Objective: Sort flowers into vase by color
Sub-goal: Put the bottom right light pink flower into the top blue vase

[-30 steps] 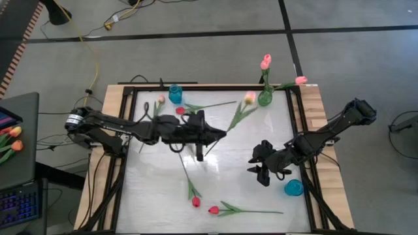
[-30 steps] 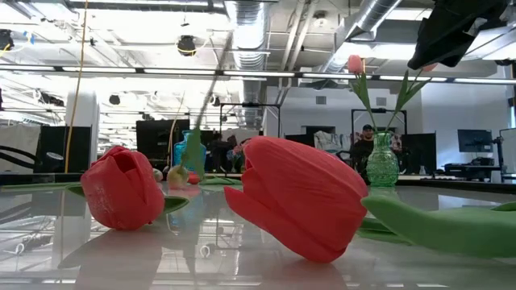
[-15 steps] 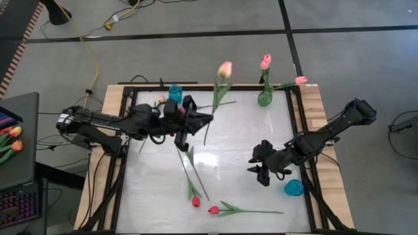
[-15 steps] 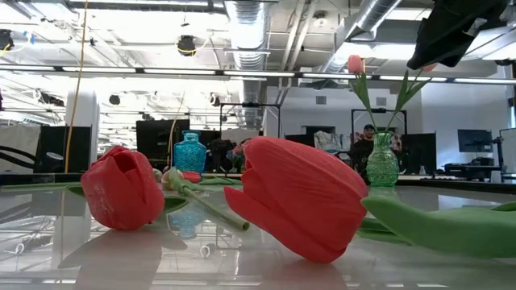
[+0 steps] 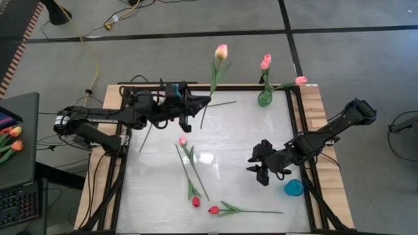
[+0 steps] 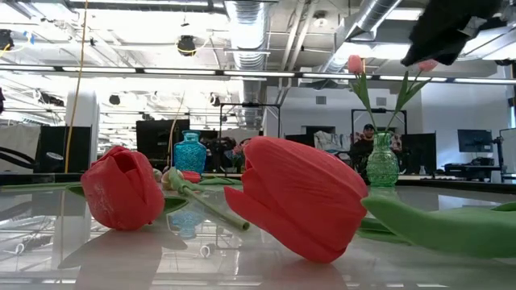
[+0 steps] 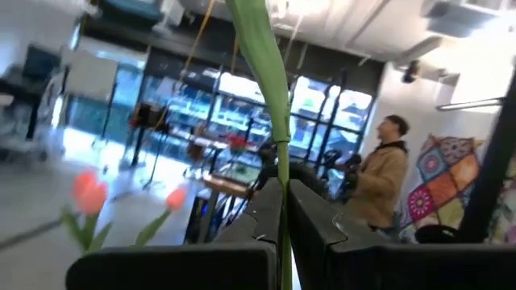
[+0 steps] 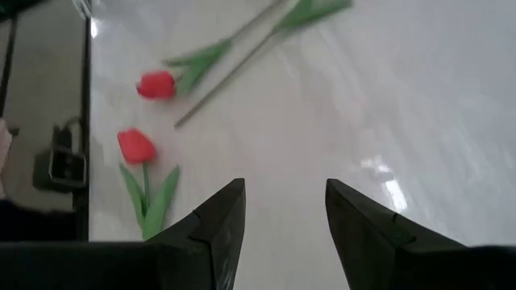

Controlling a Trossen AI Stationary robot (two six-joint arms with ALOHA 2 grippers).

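Held flower: pale pink tulip (image 5: 221,51), thin green stem, bud raised past the table's far edge.
Left gripper (image 5: 198,104): dark fingers pinched on that stem.
Lying tulips: red buds (image 5: 195,202) near the front edge.
Green vase (image 5: 264,98): ribbed glass, far-right corner.
Right gripper (image 5: 262,175): jaws spread, above the glossy white table (image 5: 248,137).

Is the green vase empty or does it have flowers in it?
Not empty: the green vase holds three pink tulips, stems standing in it.

Bright, even overhead light; ceiling lamps glare on the glossy table (image 5: 228,143) near its middle. The left wrist view is motion-blurred and backlit by windows. In the low view, the red tulip heads (image 6: 302,205) loom large and soft.
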